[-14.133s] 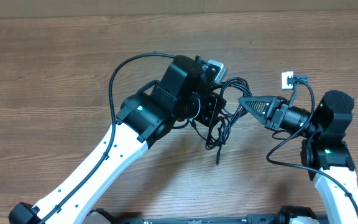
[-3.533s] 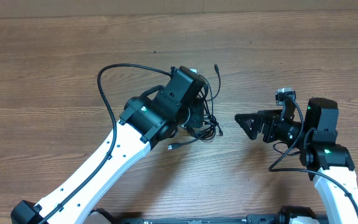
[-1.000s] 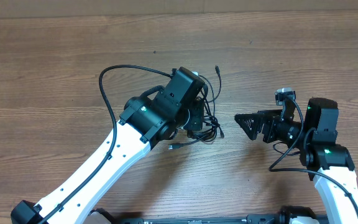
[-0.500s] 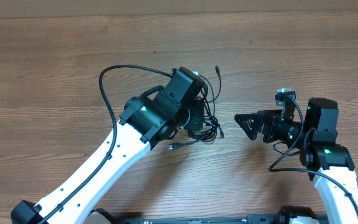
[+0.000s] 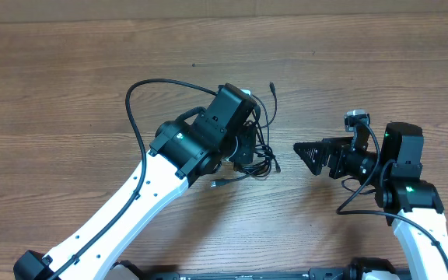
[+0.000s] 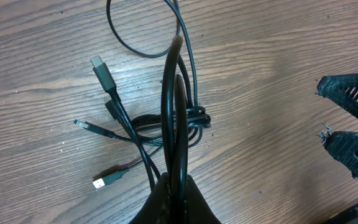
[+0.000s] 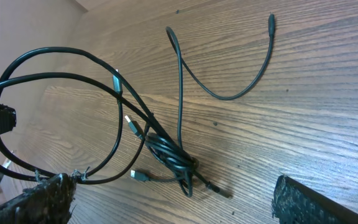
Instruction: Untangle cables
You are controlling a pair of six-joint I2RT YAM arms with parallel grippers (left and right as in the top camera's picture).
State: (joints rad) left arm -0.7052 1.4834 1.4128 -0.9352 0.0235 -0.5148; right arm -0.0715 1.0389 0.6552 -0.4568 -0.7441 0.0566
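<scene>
The cables are thin black cords knotted into a small bundle on the wooden table. My left gripper is shut on two strands that rise as a loop from the knot. Several plug ends fan out to the left of the knot. One loose cord curves away across the table, ending in a small plug. My right gripper stands open just right of the bundle, apart from it. In the right wrist view the knot lies ahead of its spread fingers.
The left arm's own thicker black cable arcs over the table to the left of its wrist. The wooden table extends bare behind and to the left. The right arm's base sits at the lower right.
Nothing has moved over the last second. Compared with the oldest frame, the left gripper and bundle sit further left, and the right gripper has drawn back from the cables.
</scene>
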